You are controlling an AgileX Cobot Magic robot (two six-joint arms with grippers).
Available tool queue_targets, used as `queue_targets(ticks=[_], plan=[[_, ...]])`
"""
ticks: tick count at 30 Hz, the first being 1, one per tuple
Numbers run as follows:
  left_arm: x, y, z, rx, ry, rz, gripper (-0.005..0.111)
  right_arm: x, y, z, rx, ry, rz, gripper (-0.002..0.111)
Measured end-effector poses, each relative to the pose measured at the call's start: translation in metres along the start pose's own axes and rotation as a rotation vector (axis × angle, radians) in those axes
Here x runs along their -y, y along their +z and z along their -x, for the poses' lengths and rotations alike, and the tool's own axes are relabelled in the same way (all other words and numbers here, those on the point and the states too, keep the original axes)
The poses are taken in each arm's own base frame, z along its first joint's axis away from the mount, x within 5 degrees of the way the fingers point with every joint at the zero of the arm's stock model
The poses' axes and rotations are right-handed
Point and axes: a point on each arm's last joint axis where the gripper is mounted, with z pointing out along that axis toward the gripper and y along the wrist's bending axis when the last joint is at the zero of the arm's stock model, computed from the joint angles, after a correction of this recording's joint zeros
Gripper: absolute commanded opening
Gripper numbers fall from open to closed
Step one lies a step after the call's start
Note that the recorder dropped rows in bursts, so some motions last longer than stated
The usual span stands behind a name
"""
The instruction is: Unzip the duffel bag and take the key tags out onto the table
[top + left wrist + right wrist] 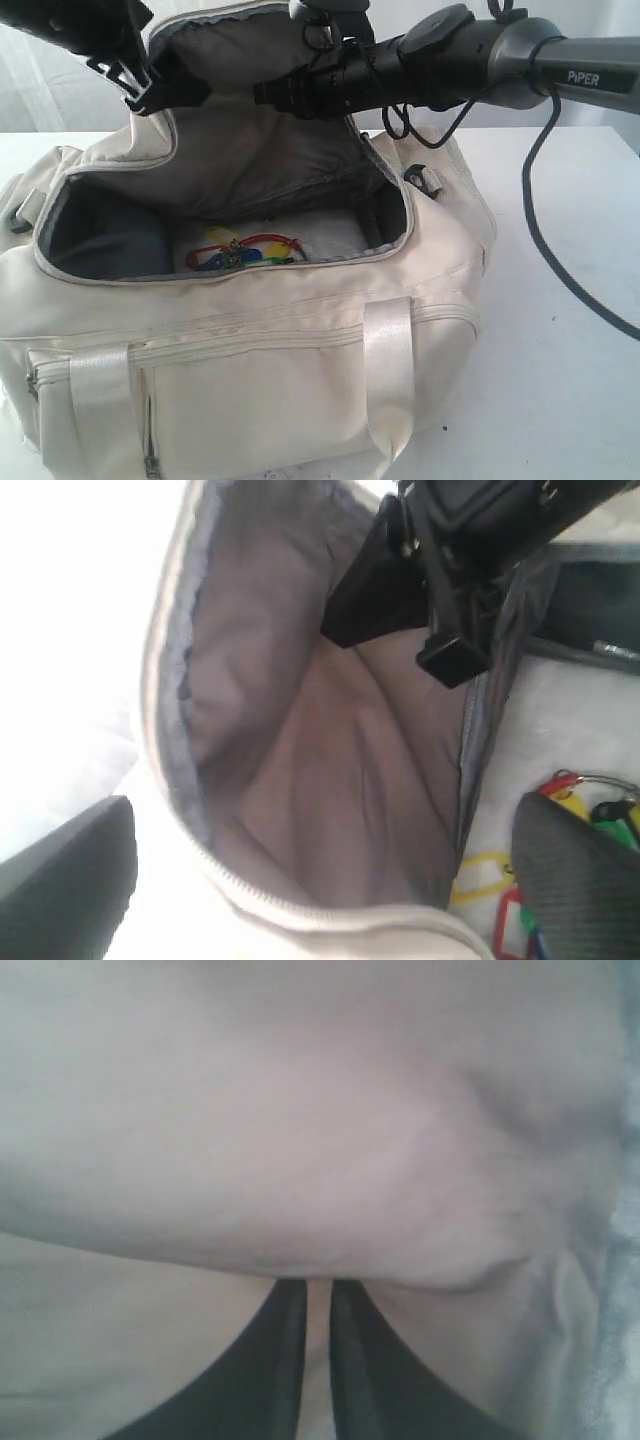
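The cream-white duffel bag (250, 390) stands unzipped on the white table (560, 400), its grey-lined top flap (250, 150) held upright. My right gripper (268, 95) reaches across from the right. In the right wrist view, the right gripper (308, 1285) has its fingers pressed nearly together on the flap fabric. My left gripper (140, 88) hangs at the flap's upper left edge. In the left wrist view, the left gripper (320, 905) is open wide with the zipper edge of the flap (300, 780) between its fingers. The coloured key tags (245, 250) lie on the bag's floor, and the key tags (485, 880) also show beside one left finger.
A black cable (545, 220) from the right arm trails over the table at the right. The bag's satin handles (390, 370) and a zipped front pocket (240, 345) face the camera. A side buckle (425, 180) sticks out at the bag's right end.
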Motion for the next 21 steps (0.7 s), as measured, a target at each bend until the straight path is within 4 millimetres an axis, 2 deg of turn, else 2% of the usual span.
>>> queue_targets(ticks=[4, 7, 9, 11, 14, 15, 18, 21], plan=[[0.007, -0.029, 0.003, -0.004, 0.0, -0.042, 0.102, 0.001, 0.0, 0.0, 0.005, 0.0, -0.007, 0.009], [0.016, -0.041, 0.0, -0.045, 0.033, -0.118, 0.101, 0.001, 0.0, 0.001, 0.009, 0.0, -0.013, 0.009], [0.023, -0.045, -0.003, -0.06, 0.04, -0.184, 0.087, 0.001, 0.0, 0.001, 0.012, 0.0, -0.016, 0.009], [0.03, -0.047, -0.005, -0.08, 0.025, -0.252, 0.068, 0.002, 0.0, 0.001, 0.013, 0.0, -0.018, 0.009], [0.045, -0.045, -0.011, -0.099, -0.028, -0.397, 0.012, 0.002, 0.0, 0.001, 0.014, -0.002, -0.02, 0.009], [0.05, -0.042, -0.017, -0.111, -0.049, -0.427, 0.003, 0.002, 0.0, 0.001, 0.012, -0.002, -0.017, 0.009], [0.056, -0.025, -0.033, -0.134, -0.087, -0.413, 0.0, 0.001, 0.0, 0.001, 0.007, -0.002, -0.011, 0.009], [0.05, 0.015, -0.061, -0.174, -0.067, -0.244, 0.0, 0.001, 0.0, 0.001, 0.007, -0.002, -0.01, 0.009]])
